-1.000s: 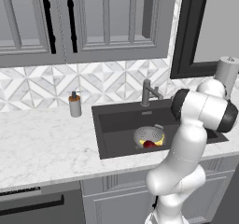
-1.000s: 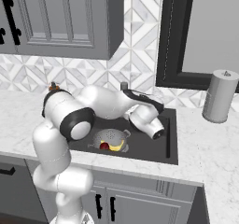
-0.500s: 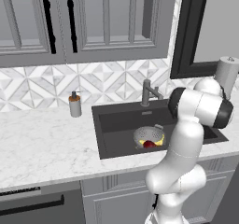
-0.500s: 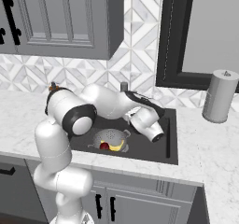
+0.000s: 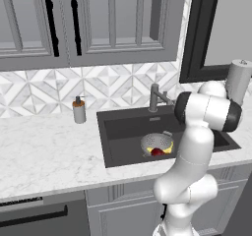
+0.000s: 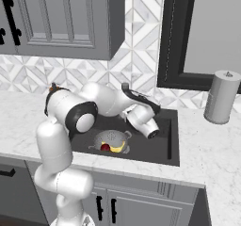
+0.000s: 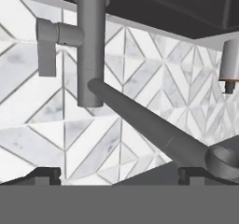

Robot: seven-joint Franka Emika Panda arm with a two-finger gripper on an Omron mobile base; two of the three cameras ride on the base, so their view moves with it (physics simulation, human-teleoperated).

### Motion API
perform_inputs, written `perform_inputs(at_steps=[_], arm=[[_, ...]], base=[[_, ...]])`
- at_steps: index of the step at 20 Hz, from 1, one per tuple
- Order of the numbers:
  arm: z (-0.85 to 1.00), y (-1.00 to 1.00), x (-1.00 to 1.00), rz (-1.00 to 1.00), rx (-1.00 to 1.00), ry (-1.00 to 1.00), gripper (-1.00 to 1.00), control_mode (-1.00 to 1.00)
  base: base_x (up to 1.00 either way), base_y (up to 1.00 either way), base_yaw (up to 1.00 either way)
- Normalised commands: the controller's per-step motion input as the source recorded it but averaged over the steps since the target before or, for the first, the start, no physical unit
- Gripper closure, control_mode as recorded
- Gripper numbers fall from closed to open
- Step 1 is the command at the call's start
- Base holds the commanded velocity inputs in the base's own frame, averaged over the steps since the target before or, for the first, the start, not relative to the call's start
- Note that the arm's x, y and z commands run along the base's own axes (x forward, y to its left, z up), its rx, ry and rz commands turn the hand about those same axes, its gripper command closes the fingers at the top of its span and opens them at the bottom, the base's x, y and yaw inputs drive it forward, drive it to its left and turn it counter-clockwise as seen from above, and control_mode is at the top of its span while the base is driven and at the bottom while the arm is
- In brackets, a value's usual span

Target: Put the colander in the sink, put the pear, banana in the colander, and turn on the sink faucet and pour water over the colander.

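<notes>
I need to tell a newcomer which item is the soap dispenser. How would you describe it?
Find the dark sink in the marble counter. To its left, against the tiled wall, stands the soap dispenser: a small grey bottle with a brown pump, unlike the taller dark faucet behind the basin.

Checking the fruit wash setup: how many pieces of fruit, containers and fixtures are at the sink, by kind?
Fruit: 2, dark red pear, yellow banana
Perforated grey metal colander: 1
Dark grey faucet: 1
Grey soap dispenser bottle: 1
Total: 5

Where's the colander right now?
The colander sits inside the sink, toward the front and below the faucet, with the banana and pear in it.
</notes>
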Motion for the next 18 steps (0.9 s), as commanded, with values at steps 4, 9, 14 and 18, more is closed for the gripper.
perform_inputs(at_steps=[4, 9, 14, 18], arm=[[-0.11, -0.11, 0.36, 0.0, 0.1, 0.0, -1.0, -1.0], [-0.37, -0.18, 0.25, 0.0, 0.11, 0.0, -1.0, -1.0], [-0.4, -0.05, 0.14, 0.0, 0.06, 0.0, -1.0, -1.0], [-0.18, 0.0, 0.22, 0.0, 0.01, 0.0, -1.0, -1.0]], base=[[0.0, 0.0, 0.0], [0.0, 0.0, 0.0], [0.0, 0.0, 0.0], [0.0, 0.0, 0.0]])
